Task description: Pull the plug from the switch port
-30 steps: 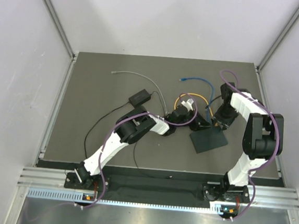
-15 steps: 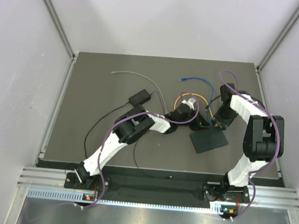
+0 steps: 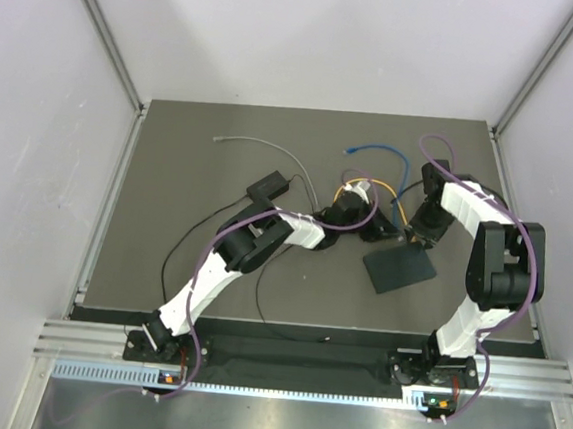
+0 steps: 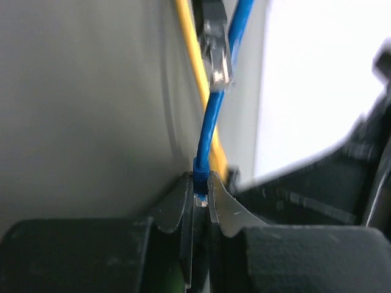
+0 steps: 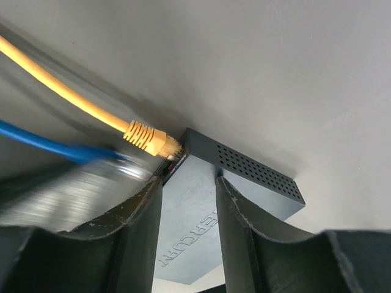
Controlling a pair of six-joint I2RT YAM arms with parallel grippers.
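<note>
pinching a blue plug (image 4: 200, 166) between jaws closed tight on it, the left gripper (image 4: 200, 183) holds it near the switch box (image 5: 256, 171), apparently clear of the switch port (image 5: 174, 157) at the box's end face. the right gripper (image 5: 188, 183), jaws apart, straddles the box top; contact cannot be told. the narrow grip on the smooth boot could slip, and the blue cable (image 4: 211, 116), running alongside the yellow cable (image 5: 61, 83), could drag the box if it is unpinned. a ribbed yellow plug (image 5: 146, 137) sits seated in the box. the casing is matte black, flat and rectangular, with one side perforated.
</note>
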